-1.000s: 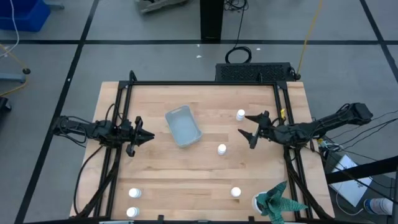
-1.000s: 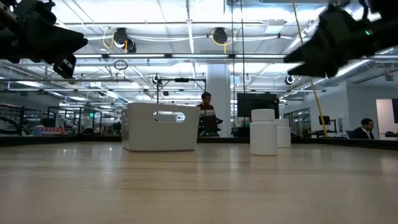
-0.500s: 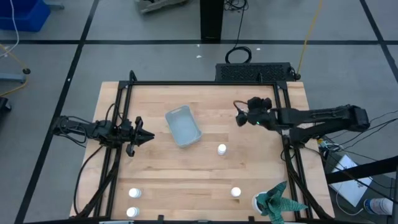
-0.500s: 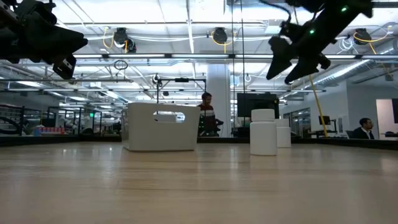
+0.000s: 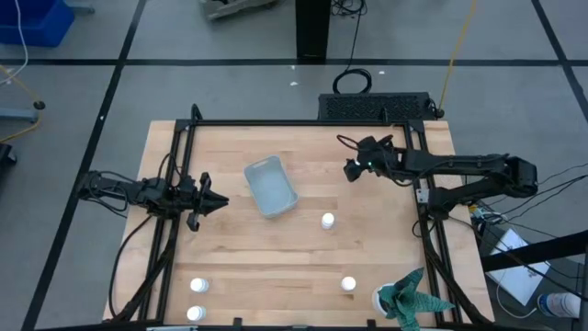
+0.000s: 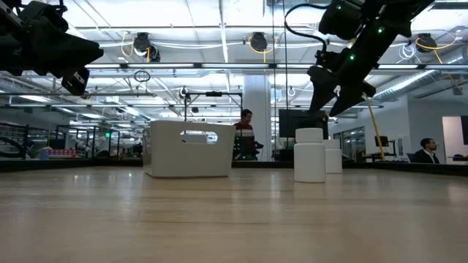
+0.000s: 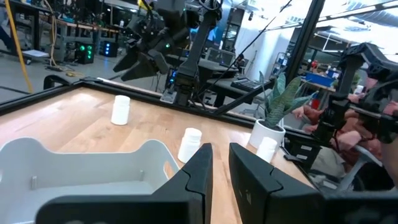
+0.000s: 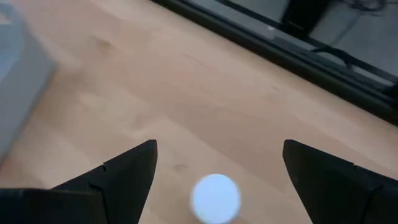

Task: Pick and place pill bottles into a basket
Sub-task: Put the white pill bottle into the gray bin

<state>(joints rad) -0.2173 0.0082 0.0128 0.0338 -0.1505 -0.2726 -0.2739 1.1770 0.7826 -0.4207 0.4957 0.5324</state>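
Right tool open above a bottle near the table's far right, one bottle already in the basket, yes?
No, the basket is empty in the high view; no bottle is inside. The rest holds: the right tool is open above a bottle, per the right wrist view.

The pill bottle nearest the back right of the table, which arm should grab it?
The right. Its gripper hangs open directly over that pill bottle, fingers either side. The left gripper waits beyond the basket, far off.

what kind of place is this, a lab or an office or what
Most likely a robotics lab in an open-plan industrial hall: the wooden table sits in a black frame, exposed ceiling ducts and lights run overhead, and a person sits at workstations behind.
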